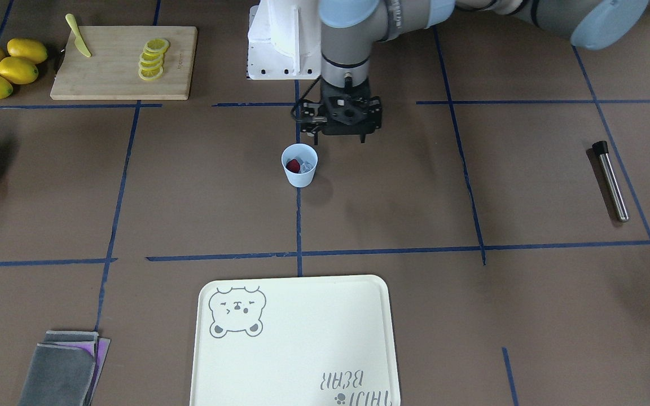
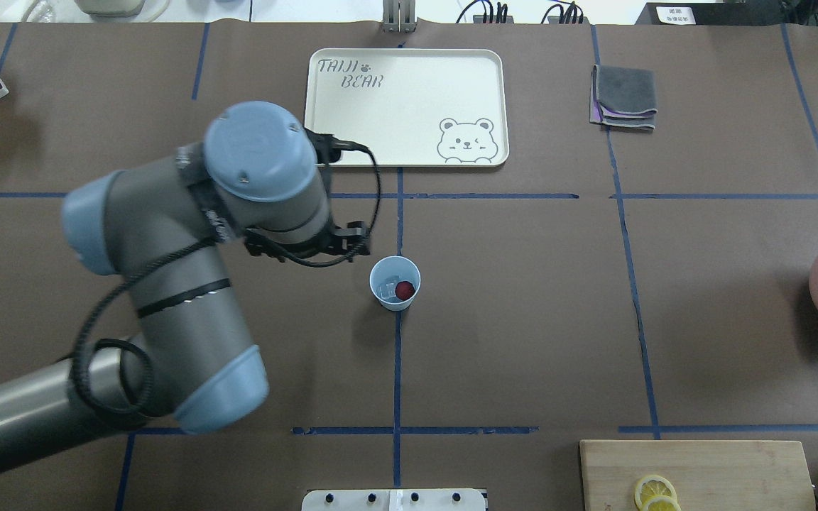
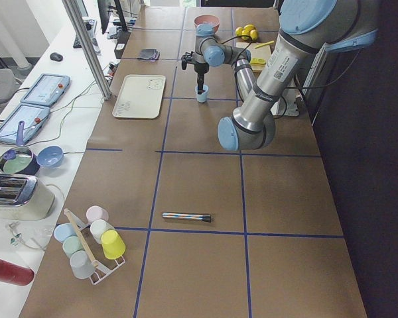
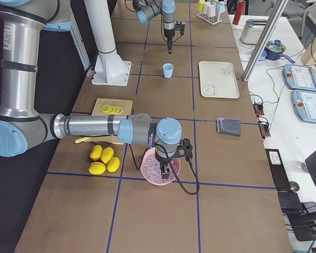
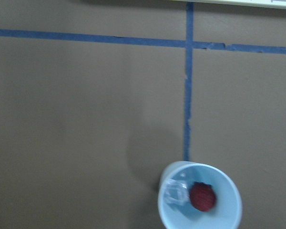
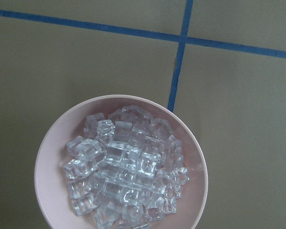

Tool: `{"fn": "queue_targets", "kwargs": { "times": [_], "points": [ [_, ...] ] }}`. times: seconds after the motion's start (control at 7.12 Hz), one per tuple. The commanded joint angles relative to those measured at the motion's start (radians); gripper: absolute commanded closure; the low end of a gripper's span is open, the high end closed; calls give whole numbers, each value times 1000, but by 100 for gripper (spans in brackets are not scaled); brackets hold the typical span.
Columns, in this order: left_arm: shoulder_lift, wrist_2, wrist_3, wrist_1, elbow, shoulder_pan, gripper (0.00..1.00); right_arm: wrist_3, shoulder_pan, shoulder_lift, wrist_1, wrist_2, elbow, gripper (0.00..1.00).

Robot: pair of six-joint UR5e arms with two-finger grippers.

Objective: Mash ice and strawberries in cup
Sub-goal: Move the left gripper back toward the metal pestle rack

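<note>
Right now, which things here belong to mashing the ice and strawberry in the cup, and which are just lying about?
For the job: cup, with strawberry and ice in it; pink bowl of more ice; metal rod, probably the masher.
Lying about: tray, cloths, board, lemon slices, knife, lemons, cup rack.

Cup (image 1: 301, 178) pale blue; strawberry (image 1: 293, 166) red; ice (image 5: 174, 192) clear; bowl (image 6: 48, 157) pink; tray (image 1: 302, 338) cream, grey bear print.

A brown paper-covered table (image 2: 700, 319) gridded with blue tape (image 2: 396, 369); a white side bench (image 3: 73, 132) runs along its edge
</note>
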Motion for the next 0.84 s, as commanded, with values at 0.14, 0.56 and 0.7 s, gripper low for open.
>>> {"fn": "queue_targets", "kwargs": {
  "times": [0.14, 0.56, 0.7],
  "points": [
    [324, -199, 315, -53, -96, -290, 0, 0, 0, 0, 0, 0, 0, 0],
    [598, -338, 788, -153, -58, -616, 0, 0, 0, 0, 2, -2, 3, 0],
    [630, -402, 992, -150, 18, -762, 0, 0, 0, -2, 2, -2, 5, 0]
  ]
}}
